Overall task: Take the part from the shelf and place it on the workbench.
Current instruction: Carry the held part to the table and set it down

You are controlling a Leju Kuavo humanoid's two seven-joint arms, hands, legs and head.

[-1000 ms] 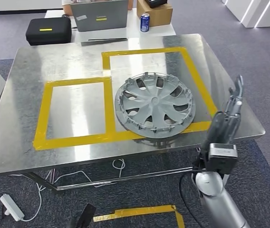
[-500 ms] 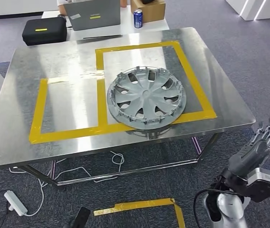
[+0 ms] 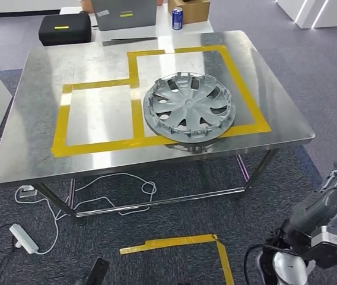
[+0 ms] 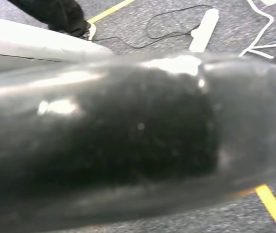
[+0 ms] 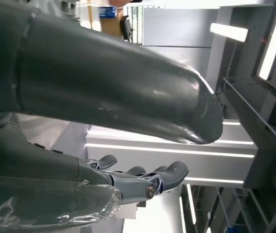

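Lying face down at the centre of the head view, the grey wheel cover (image 3: 189, 108) rested flat on the steel workbench (image 3: 41, 142), mostly inside the right-hand rectangle of yellow tape (image 3: 242, 89), with its near edge overlapping the tape's front strip and reaching close to the bench edge. That position suggested the placing step was done: nothing touched the part, and the marked rectangle appeared to be its intended landing spot.

At the lower right of the head view the right hand (image 3: 332, 190) hung well apart from the bench, below its edge and out over the carpet, holding nothing; the right wrist view showed its thumb (image 5: 129, 92) and fingers (image 5: 155, 177) extended and apart. I judged it to be clear of the job and out of the part's way. The left hand's state I could not tell, since the left wrist view was dark and blurred.

By count: one wheel cover, two taped rectangles on the bench top, one more taped corner (image 3: 180, 243) on the floor at lower centre. Along the top edge stood one black case (image 3: 63, 29), one laptop (image 3: 124, 13), one blue can (image 3: 177, 18) and one cardboard box (image 3: 189, 10). One white power strip (image 3: 23, 238) lay on the carpet at lower left.
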